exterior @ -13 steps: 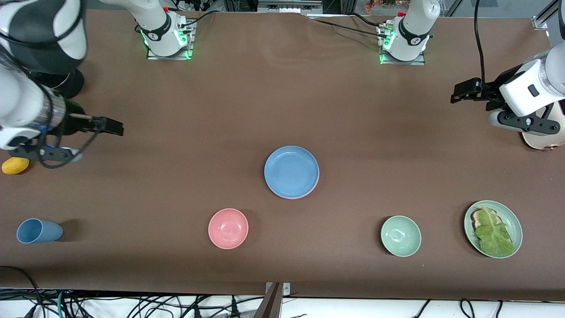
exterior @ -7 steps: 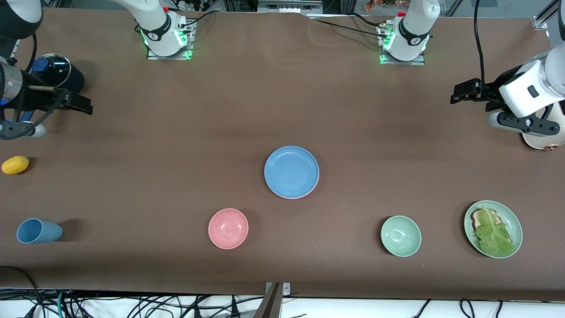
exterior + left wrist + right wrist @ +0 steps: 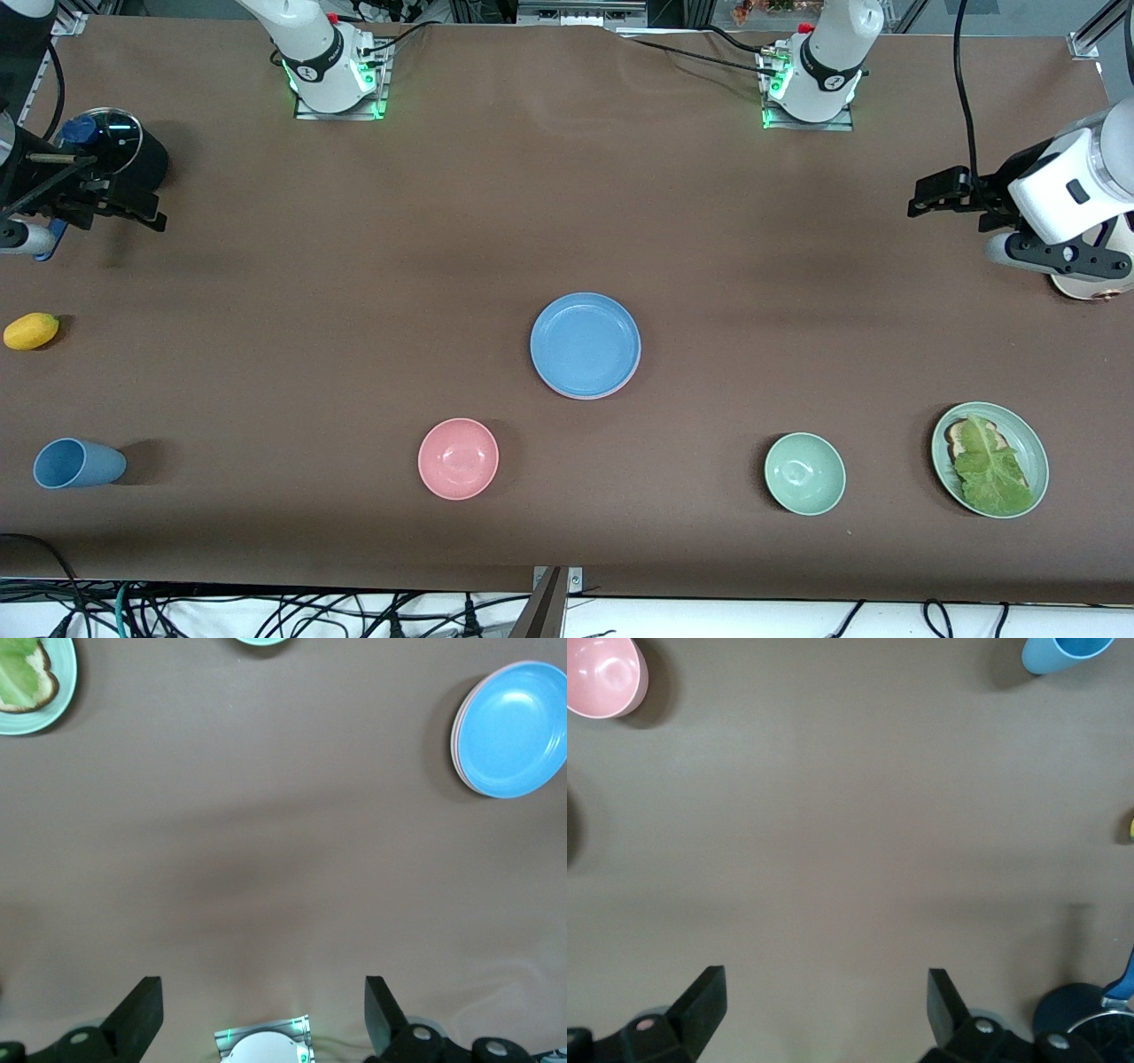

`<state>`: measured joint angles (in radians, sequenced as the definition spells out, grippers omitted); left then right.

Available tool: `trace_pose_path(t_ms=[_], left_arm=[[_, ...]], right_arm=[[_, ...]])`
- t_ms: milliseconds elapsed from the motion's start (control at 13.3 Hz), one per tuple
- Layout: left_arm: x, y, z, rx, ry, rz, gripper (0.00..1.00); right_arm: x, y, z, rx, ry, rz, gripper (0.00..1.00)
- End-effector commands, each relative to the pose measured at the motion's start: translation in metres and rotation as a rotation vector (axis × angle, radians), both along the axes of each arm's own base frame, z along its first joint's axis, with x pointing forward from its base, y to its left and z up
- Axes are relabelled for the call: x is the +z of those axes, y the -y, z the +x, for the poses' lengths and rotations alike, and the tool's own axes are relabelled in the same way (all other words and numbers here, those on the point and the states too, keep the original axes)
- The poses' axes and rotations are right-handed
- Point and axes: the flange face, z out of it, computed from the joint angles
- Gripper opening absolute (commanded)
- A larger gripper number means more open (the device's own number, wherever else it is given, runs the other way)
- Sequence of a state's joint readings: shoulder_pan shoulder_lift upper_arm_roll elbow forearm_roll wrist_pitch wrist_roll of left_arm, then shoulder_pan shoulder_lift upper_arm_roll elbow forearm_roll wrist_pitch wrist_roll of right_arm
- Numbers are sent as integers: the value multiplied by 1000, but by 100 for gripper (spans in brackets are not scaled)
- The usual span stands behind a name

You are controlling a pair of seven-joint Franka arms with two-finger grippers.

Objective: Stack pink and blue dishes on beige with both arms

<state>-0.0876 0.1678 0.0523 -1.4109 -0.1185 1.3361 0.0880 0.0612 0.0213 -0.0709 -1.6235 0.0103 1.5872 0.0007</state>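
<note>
The blue plate (image 3: 585,345) lies mid-table on top of the pink plate (image 3: 625,383), of which only a thin rim shows. The left wrist view shows the same blue plate (image 3: 514,726) and pink rim (image 3: 454,731). No beige plate is visible; whether one lies under the stack is hidden. My left gripper (image 3: 930,190) hovers open and empty near the left arm's end of the table, its fingers wide apart (image 3: 261,992). My right gripper (image 3: 146,213) hovers open and empty at the right arm's end (image 3: 824,983).
Nearer the front camera stand a pink bowl (image 3: 458,458), a green bowl (image 3: 804,473), an upright blue cup (image 3: 75,463) and a pale green plate (image 3: 1041,452) with lettuce. A yellow fruit (image 3: 31,330) and a black lidded pot (image 3: 115,146) are by the right gripper. A cream object (image 3: 1090,288) sits under the left arm.
My right arm has pulled back toward the table's end and away from the front camera, uncovering the black pot. The left gripper has shifted only slightly. The plates have not moved.
</note>
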Motion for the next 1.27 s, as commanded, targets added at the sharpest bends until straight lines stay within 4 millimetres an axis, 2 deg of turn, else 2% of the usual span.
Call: trace_pose_path(t_ms=[0, 974, 1199], left_arm=[[4, -4, 8, -9, 16, 6, 100], [3, -5, 10, -17, 26, 46, 100], [3, -5, 10, -17, 26, 46, 100]], right_arm=[[6, -9, -14, 35, 10, -26, 100], [5, -7, -13, 26, 6, -38, 100], [5, -1, -14, 15, 5, -38, 100]])
